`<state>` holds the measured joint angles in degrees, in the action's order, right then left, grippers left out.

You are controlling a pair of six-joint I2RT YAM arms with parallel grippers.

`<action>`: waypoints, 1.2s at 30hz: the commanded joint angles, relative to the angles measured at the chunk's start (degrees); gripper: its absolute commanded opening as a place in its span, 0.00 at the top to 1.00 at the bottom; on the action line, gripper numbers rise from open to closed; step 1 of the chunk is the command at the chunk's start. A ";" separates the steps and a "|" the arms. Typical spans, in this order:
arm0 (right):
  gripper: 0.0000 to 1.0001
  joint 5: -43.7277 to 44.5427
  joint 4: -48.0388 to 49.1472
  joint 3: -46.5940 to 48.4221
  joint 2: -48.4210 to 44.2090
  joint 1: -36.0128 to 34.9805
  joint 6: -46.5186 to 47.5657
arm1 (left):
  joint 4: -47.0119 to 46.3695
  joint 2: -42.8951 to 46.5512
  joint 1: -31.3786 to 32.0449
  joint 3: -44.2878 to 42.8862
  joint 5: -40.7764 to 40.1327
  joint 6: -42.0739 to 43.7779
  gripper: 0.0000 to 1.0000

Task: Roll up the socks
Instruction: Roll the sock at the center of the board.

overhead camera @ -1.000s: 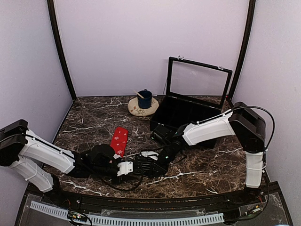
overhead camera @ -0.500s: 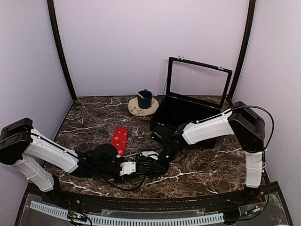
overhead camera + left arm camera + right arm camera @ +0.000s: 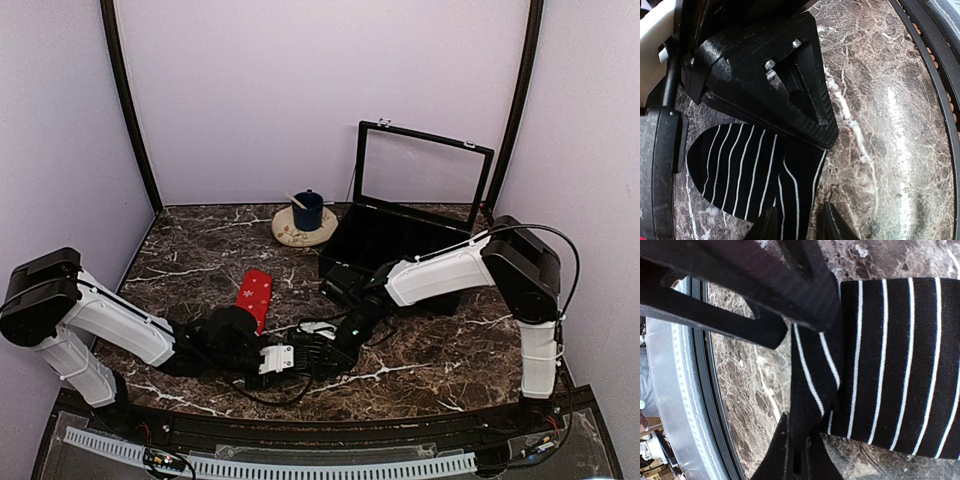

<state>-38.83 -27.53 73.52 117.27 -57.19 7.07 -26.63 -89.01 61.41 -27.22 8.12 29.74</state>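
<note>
Black sock held by the right gripper only at the front centre of the table.
Your right gripper is clamped tight on a folded edge of the black sock. Your left gripper meets it there, its fingers part-closed around a band of the same sock. The red sock lies flat just behind, apart from both grippers.
</note>
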 commanded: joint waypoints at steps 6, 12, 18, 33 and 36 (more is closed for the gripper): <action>1.00 -1.77 -1.62 1.89 1.29 0.87 1.23 | 2.99 -1.43 0.37 -2.33 0.59 1.86 0.76; 1.00 -2.11 -2.24 2.23 1.43 1.28 1.73 | 4.91 -2.34 0.30 -3.25 1.92 1.90 0.85; 1.00 -2.23 -3.11 2.50 1.54 1.68 2.12 | 7.98 -3.30 0.37 -4.35 2.75 1.55 0.96; 0.70 0.55 1.25 -1.62 -1.95 3.08 -0.79 | 16.04 -4.34 0.19 -9.11 6.33 -3.45 1.00; 0.70 1.78 2.64 -2.66 -3.23 3.39 -1.66 | 17.84 -4.76 -0.08 -10.47 7.17 -4.73 1.00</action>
<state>-40.23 -27.27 72.62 116.53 -54.85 6.66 -14.06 -92.92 61.41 -35.81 12.36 27.59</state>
